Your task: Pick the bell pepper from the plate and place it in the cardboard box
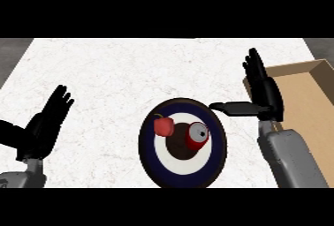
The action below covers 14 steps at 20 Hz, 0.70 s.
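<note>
The pepper (pixel 164 126) lies on the upper left part of the plate (pixel 146 150), not yet lifted. The right hand (pixel 266 97) hangs just right of the plate over the near left wall of the box (pixel 305 110). Its fingers are straight, its thumb points out toward the plate's rim, and it holds nothing.

The step in hand looks like the reach for the pepper. To do it well, the right hand should travel left and come down from above, with the thumb on one side of the pepper's body and the fingers on the other. It should curl only once the body sits between them, and it should avoid the stem. The pepper looks small and rounded, so a sideways nudge would likely roll it or slide it across the plate.

A second red thing (pixel 197 134) with a pale round face sits on the plate just right of the pepper, between it and the right hand. It looks like a drink can. The hand should pass over it, not through it. The box's left wall will call for some height on the carry.

The left hand (pixel 44 123) rests open at the view's left, well apart, on the counter (pixel 130 70) side.
</note>
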Each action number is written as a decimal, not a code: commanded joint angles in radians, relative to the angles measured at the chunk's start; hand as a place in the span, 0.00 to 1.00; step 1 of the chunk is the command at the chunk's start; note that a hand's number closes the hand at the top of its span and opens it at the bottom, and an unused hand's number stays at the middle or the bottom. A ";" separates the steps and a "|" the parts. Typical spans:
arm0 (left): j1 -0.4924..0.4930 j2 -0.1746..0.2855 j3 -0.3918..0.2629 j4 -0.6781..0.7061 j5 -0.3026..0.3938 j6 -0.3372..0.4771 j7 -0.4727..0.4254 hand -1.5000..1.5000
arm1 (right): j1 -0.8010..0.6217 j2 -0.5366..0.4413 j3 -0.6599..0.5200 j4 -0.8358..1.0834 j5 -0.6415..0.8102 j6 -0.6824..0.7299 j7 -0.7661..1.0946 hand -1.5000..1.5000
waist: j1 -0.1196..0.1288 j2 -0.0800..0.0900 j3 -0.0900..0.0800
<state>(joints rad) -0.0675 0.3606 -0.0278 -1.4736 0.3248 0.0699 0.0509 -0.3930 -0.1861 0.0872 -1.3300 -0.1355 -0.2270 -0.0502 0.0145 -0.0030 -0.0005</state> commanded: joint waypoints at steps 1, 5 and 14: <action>0.049 0.008 0.021 -0.044 0.033 -0.008 0.041 0.50 | 0.099 0.135 0.040 -0.078 0.079 -0.149 -0.208 0.00 | -0.009 -0.002 0.002; 0.045 0.061 0.060 -0.138 0.060 -0.022 0.145 0.50 | 0.087 0.100 0.143 -0.163 0.176 -0.113 -0.182 0.00 | -0.010 -0.001 0.001; 0.031 0.047 0.054 -0.112 0.065 -0.028 0.146 0.50 | -0.123 -0.163 0.364 -0.180 0.413 0.158 0.442 0.00 | -0.004 -0.008 -0.006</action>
<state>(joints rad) -0.0404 0.3927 0.0186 -1.5842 0.3767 0.0636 0.1850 -0.4323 -0.2867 0.3702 -1.5035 0.1911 -0.1579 0.1764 0.0044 -0.0088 -0.0045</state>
